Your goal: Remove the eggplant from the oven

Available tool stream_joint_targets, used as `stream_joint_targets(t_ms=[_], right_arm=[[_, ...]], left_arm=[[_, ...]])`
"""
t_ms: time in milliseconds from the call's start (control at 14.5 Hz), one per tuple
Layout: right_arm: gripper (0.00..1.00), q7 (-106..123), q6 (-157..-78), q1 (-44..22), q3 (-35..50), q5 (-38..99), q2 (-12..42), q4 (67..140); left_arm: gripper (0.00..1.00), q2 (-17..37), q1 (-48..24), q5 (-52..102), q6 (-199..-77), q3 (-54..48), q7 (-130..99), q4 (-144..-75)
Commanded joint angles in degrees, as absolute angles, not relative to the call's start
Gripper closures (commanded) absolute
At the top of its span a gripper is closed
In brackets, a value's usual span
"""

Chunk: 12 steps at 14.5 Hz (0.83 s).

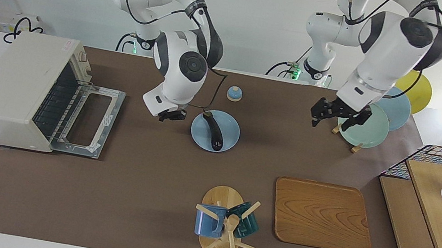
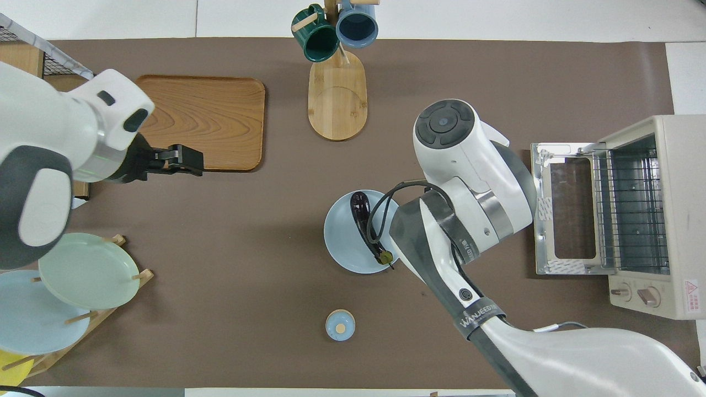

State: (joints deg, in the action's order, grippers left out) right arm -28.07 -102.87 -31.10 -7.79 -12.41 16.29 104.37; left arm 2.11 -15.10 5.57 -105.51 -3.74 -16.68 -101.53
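The dark purple eggplant lies on a light blue plate in the middle of the table; it also shows in the overhead view on the plate. The cream oven stands at the right arm's end with its door folded down and its wire rack bare. My right gripper hangs shut and empty over the mat between the plate and the oven door. My left gripper is open and empty, over the mat beside the plate rack.
A small blue knobbed lid sits nearer to the robots than the plate. A wooden tray and a mug tree lie farther out. A plate rack and a wire basket stand at the left arm's end.
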Motion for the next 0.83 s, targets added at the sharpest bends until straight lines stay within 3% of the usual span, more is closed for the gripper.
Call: stream_joint_targets(t_ms=[0, 414, 759], right_arm=[[1.0, -21.7, -111.7, -26.4, -6.9, -16.3, 12.0, 115.4], [1.0, -15.7, -122.3, -19.1, -6.9, -18.4, 11.7, 122.4], [1.0, -12.3, -123.0, -16.6, -6.9, -20.2, 11.8, 123.7]], left_arm=[[0.0, 6.2, -21.7, 7.9, -111.3, -2.9, -23.7, -101.6], [0.0, 12.1, -28.4, 10.7, -122.2, -2.9, -30.9, -103.0], [0.0, 18.8, -34.5, 10.7, -129.3, -2.8, -34.7, -103.2]])
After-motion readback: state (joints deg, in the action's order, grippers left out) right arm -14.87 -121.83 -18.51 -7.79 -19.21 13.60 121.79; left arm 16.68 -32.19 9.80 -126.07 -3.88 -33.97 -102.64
